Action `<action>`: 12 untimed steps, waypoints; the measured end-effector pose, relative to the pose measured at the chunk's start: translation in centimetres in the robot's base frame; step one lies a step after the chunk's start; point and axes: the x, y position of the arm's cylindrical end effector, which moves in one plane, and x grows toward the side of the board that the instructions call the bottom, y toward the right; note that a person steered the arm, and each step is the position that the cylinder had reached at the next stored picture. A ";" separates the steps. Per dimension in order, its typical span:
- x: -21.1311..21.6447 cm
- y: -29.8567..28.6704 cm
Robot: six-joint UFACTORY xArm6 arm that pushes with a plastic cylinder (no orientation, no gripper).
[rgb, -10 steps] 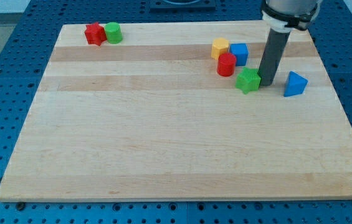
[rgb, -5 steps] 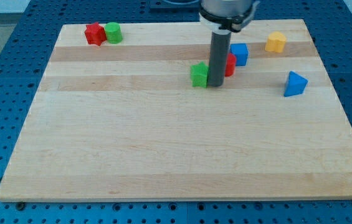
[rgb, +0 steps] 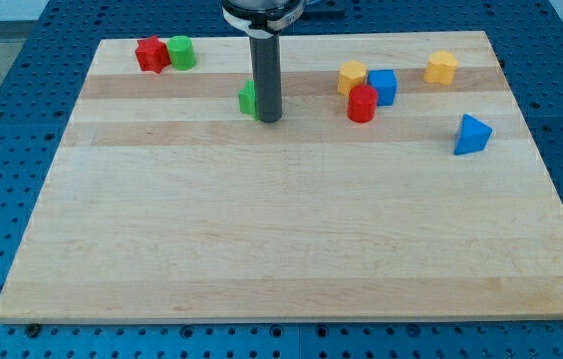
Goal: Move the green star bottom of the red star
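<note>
Tip (rgb: pixel 269 120) against green star (rgb: pixel 247 98)

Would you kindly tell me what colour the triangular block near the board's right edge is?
Blue. The triangular block shows clearly in the camera view, apart from the others.

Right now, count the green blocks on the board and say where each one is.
2. A green block sits top left, touching the red star. The green star, mostly hidden behind my rod, lies just left of my tip.
</note>
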 end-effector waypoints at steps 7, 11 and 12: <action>-4.3 -9.0; -4.6 -11.3; -6.0 -12.1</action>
